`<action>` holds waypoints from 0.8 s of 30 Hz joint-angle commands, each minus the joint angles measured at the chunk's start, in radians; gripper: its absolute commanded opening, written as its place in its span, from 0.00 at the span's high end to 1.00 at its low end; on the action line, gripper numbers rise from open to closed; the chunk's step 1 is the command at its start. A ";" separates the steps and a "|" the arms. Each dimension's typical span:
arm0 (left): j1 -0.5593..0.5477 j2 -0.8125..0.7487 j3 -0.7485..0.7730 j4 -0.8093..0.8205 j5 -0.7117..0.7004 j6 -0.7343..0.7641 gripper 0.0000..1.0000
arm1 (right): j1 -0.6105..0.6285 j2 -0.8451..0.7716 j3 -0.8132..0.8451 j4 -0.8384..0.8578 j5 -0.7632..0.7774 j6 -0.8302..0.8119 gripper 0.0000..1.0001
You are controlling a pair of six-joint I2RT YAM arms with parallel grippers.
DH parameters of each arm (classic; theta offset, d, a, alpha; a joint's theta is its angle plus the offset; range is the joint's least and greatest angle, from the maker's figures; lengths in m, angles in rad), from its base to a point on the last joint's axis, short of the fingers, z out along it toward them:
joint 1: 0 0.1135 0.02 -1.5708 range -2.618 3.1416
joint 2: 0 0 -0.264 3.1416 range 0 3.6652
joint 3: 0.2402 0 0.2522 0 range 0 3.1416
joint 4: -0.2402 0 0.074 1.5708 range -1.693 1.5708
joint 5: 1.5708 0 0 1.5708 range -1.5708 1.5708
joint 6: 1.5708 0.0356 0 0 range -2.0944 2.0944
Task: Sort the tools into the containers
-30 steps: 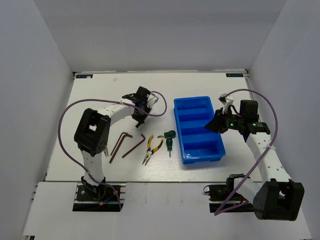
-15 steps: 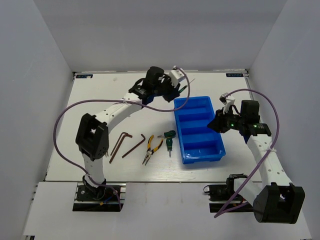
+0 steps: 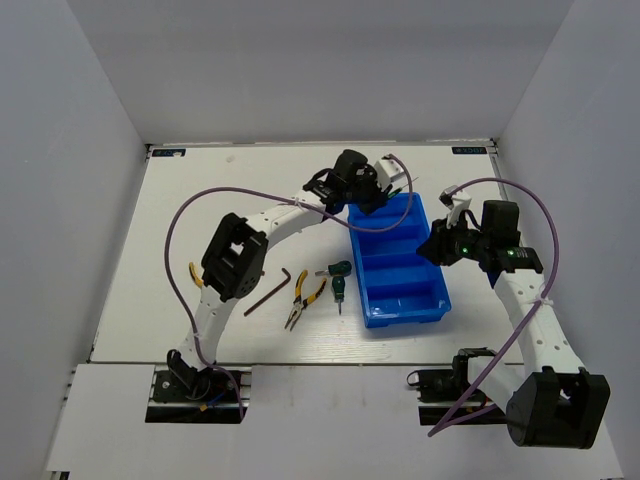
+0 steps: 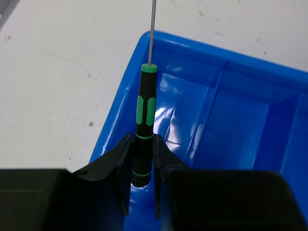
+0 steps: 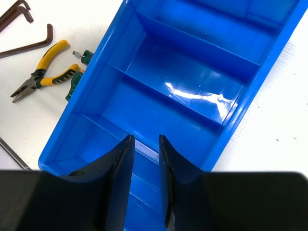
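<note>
Gripping the thin screwdriver (image 4: 145,115) by the lower part of its black and green handle, the left hand (image 4: 142,144) is closed on it from both sides. In the left wrist view the handle sits between the two fingers, low in the centre of the frame. Its long axis runs almost straight up the frame. The bare metal shaft points away from the hand to the top edge, passing over the rim of the blue tray (image 4: 114,113) toward the white desk (image 4: 57,72). In the top view this hand is at the upper left corner of the tray. The right hand (image 5: 144,144) hangs over the tray, its jaws a little apart with nothing between them. Left of the tray, yellow-handled pliers (image 3: 305,297) and two stubby green screwdrivers (image 3: 339,275) lie on the desk.
</note>
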 commanded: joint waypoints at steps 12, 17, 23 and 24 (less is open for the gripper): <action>-0.011 0.006 0.006 0.030 -0.099 -0.013 0.54 | 0.000 -0.012 0.027 -0.002 0.011 -0.017 0.45; -0.030 -0.064 -0.004 0.030 -0.071 -0.032 0.48 | 0.000 -0.011 0.027 -0.005 0.010 -0.017 0.45; -0.030 -0.308 -0.239 0.119 -0.123 -0.133 0.81 | -0.003 -0.012 0.029 -0.010 0.017 -0.007 1.00; -0.030 -0.360 -0.292 0.130 -0.146 -0.154 0.94 | -0.001 -0.014 0.023 -0.007 0.025 -0.003 1.00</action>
